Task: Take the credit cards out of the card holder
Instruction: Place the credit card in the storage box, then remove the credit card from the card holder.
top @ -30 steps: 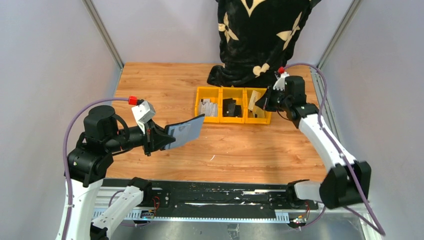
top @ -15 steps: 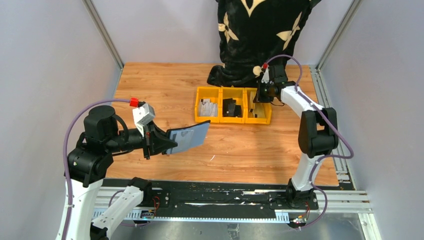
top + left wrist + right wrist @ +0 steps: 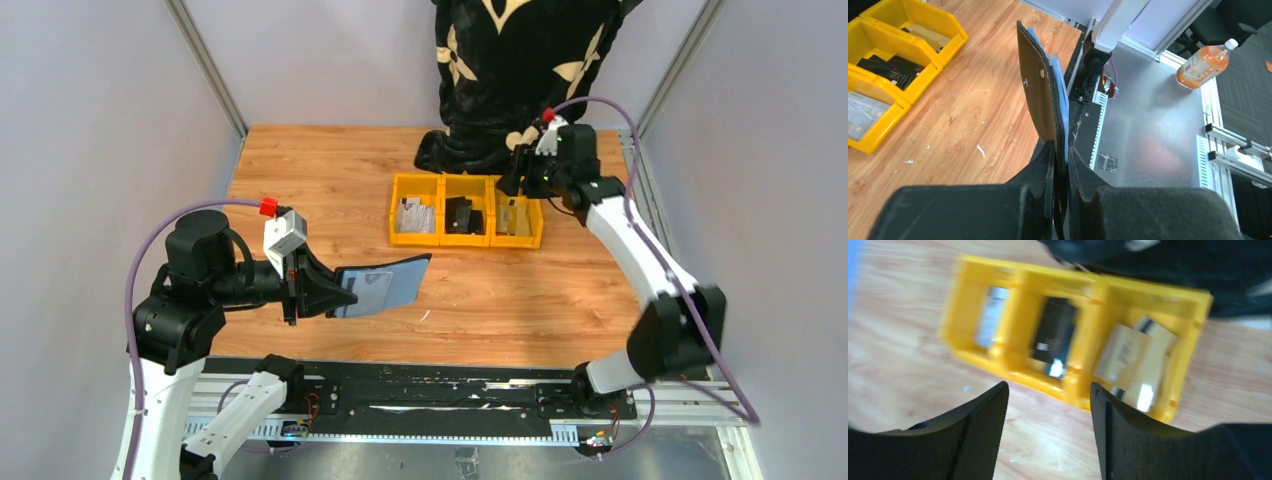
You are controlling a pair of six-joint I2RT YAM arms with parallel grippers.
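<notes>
The left gripper (image 3: 1061, 148) pinches the card holder (image 3: 390, 283) aloft over the desk's near-left part, while the right gripper (image 3: 1048, 387) hovers spread and empty above the yellow bins (image 3: 440, 240) near the far edge, where pale credit cards (image 3: 1122, 357) lie, so removal seems partly done, with the holder's blue layers perhaps hiding more.

Three yellow plastic bins (image 3: 415, 240) stand side by side in a row toward the far end of a wood-grain desk (image 3: 320, 180). They sit just in front of a black cloth (image 3: 520, 70) printed with cream floral motifs, which drapes down at the back between pale grey walls (image 3: 90, 130). A black metal rail (image 3: 440, 395) runs along the desk's near edge, and the left wrist camera shows an orange drink bottle (image 3: 1204, 64) with a white cap standing upright beyond a bare metal plate (image 3: 1148, 135).
</notes>
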